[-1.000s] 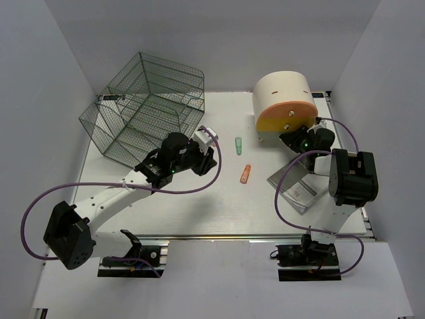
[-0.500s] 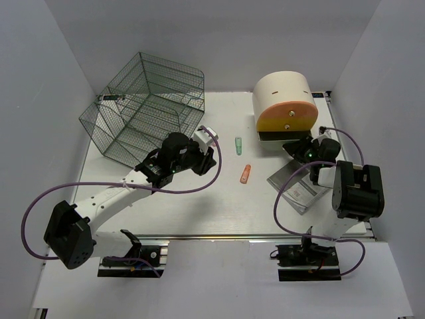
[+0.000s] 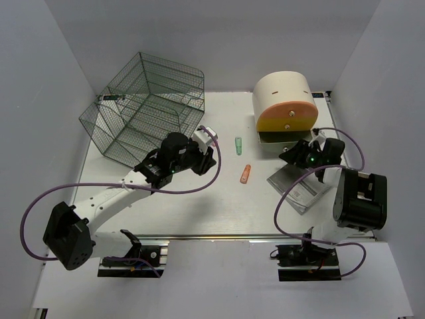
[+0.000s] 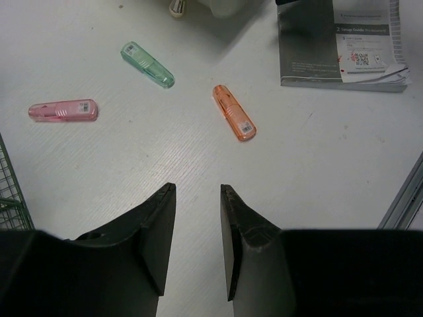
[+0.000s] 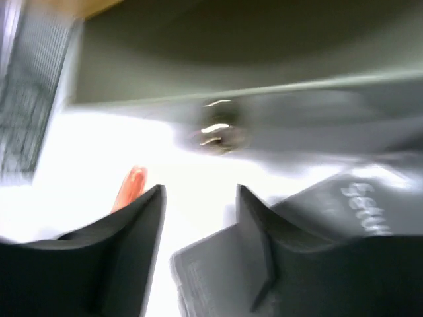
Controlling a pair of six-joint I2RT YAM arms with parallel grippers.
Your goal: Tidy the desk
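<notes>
The white desk (image 3: 199,209) carries an orange highlighter (image 3: 246,173) and a green one (image 3: 238,145) at its middle. My left gripper (image 3: 204,157) hovers open and empty left of them. In the left wrist view its fingertips (image 4: 198,191) are apart above the bare desk (image 4: 317,152), with the orange highlighter (image 4: 234,121), the green one (image 4: 147,64) and a pink one (image 4: 63,110) ahead. My right gripper (image 3: 293,155) is open and empty in front of the drawer box (image 3: 284,100). The blurred right wrist view shows its jaws (image 5: 200,191) apart, short of a drawer knob (image 5: 218,132).
A dark wire-mesh cage (image 3: 143,109) stands at the back left. The cream-and-orange drawer box has its lower drawer (image 3: 282,137) slid out. A grey booklet (image 3: 302,187) lies under the right wrist and also shows in the left wrist view (image 4: 340,43). A metal rail (image 3: 219,238) edges the near side.
My right gripper has drawn back from the drawer box towards the near right, and the lower drawer has come out with it. The left arm has not moved.
</notes>
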